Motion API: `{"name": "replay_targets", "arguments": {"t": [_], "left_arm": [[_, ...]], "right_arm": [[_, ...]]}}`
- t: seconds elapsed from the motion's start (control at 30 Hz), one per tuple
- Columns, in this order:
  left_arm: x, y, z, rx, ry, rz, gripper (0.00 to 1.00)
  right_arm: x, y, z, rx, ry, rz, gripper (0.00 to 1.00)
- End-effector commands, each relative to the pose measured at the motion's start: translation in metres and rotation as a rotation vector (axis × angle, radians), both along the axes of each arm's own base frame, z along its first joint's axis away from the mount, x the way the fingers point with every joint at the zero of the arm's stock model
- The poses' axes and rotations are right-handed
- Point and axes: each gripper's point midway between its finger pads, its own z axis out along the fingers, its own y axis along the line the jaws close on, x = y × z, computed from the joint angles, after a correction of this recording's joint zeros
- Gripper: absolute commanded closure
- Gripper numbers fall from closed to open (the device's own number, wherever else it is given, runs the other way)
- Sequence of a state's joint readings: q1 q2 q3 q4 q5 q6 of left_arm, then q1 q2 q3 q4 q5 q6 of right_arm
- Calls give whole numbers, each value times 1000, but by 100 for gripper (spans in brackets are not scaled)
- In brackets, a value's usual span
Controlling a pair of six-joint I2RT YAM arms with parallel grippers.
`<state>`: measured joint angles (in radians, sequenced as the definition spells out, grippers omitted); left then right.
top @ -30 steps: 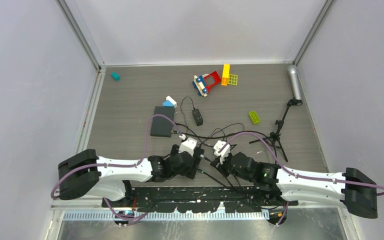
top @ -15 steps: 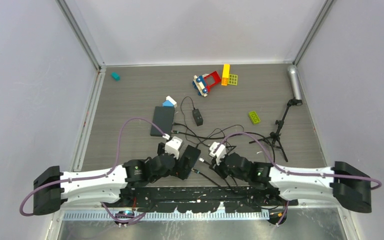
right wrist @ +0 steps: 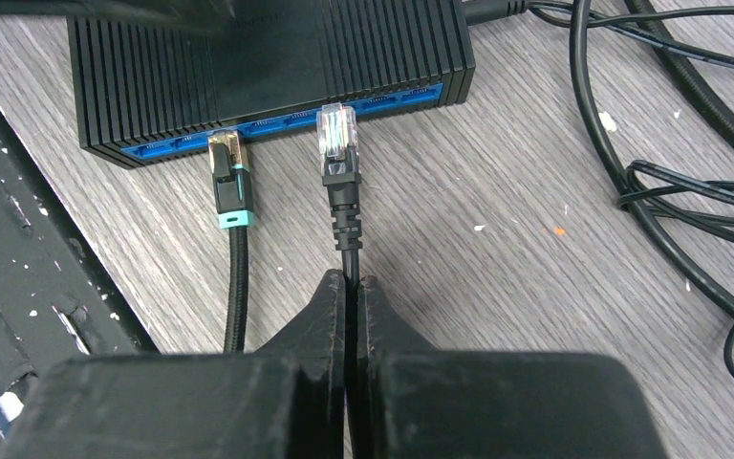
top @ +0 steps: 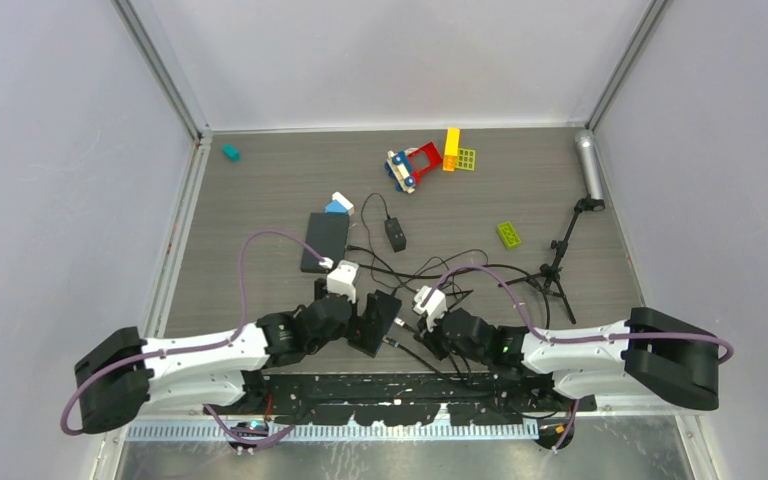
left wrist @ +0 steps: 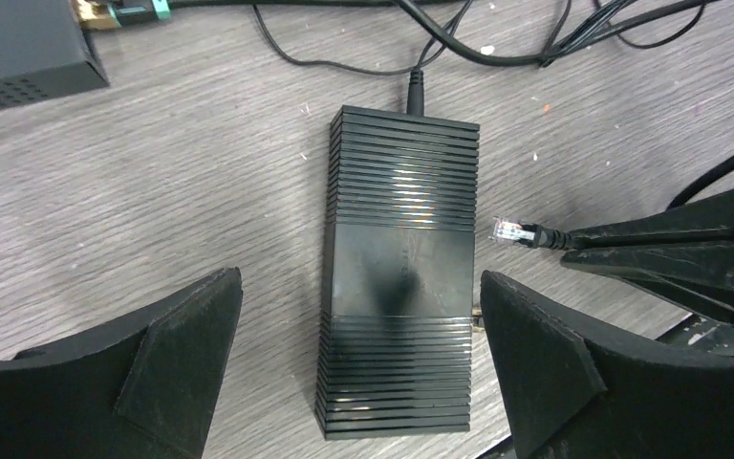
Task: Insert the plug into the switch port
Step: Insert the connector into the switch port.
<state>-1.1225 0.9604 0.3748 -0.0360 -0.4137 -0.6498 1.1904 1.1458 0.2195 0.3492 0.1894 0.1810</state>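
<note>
Grey wood-grain bench (top: 260, 190) between pale walls, toy bricks (top: 415, 165) scattered at the far end and a tangle of black leads closer to the arms. Down by the bases lies the switch (left wrist: 399, 277), a black ribbed box flat on the boards.

The right gripper (right wrist: 352, 287) has its jaws pinched tight on the black cable (right wrist: 349, 244), a little behind the rubber boot. The plug (right wrist: 336, 129), clear plastic, points at the blue port row (right wrist: 382, 98). Its tip is just short of the mouth and, as far as I can tell, not seated. A teal-booted plug (right wrist: 227, 182) already sits in a port beside it.

The left gripper (left wrist: 359, 277) hangs over the switch with its jaws wide, one finger on either side of the box and neither touching.

I'd say the plug weighs next to nothing. It is hard but delicate, and its thin latch tab would snap or snag if it goes in crooked. The cable is floppy. Held that far back, the plug can sag or swing sideways, so a hold right on the stiffer boot would steer it better.

The switch looks light and smooth-bottomed, so it will probably skate away when pushed. Clamping its long ribbed sides should hold it steady.
</note>
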Motion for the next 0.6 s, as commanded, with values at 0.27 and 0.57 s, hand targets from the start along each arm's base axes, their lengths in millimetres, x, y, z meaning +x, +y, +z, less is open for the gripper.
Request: {"name": "replay_targets", "arguments": {"t": [0.27,0.57], "left_arm": [[14,-33,-4,-77,17,11,2],[14,-28,-6,-81,18,28,5]], "right_arm": [[-7,9,3,75,78,-31,100],[-6,4,-5,10,118,-76,100]]}}
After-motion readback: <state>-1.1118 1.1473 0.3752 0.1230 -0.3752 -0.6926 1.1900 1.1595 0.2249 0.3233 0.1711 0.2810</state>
